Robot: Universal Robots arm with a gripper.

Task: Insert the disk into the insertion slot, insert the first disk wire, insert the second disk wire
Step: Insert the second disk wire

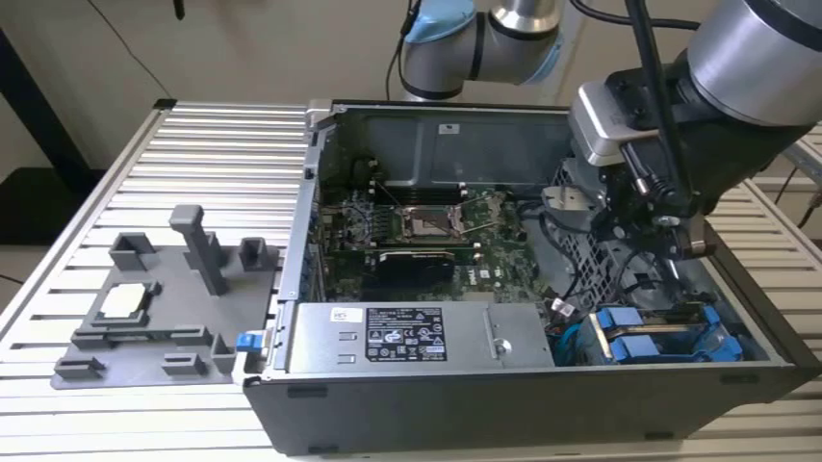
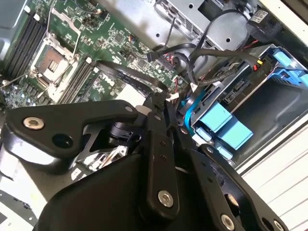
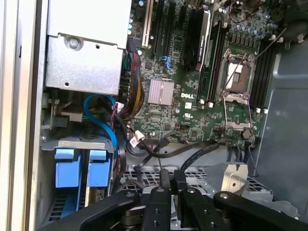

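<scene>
The exterior view shows an open dark grey metal computer case (image 1: 514, 404) lying on a ribbed aluminium desk (image 1: 206, 144). A grey plastic fixture with upright posts (image 1: 154, 308) sits on the desk just beside the case, toward the exterior view's left. Inside the case lie a green motherboard with an open silver processor socket (image 1: 424, 223) and a silver power supply box with a white label (image 1: 404, 339). The black end effector (image 1: 683, 246) hangs down into the case toward the exterior view's right, near a tangle of black cables (image 1: 617, 255). In both wrist views it is clenched, its two slim black fingers (image 3: 165, 179) drawn almost together. Whether anything is pinched between them cannot be told. In the first wrist view a black cable (image 3: 192, 150) runs just past the fingertips, over a perforated metal panel (image 3: 202, 175). The disk is one of two bright blue plastic carrier frames (image 1: 629, 335) seated side by side in the drive cage at the case's corner, and which of the two it is cannot be told. A thin blue cable (image 3: 108, 126) curves down beside the frames (image 3: 82, 168), which lie near the end effector (image 2: 163, 108) but apart from it.
</scene>
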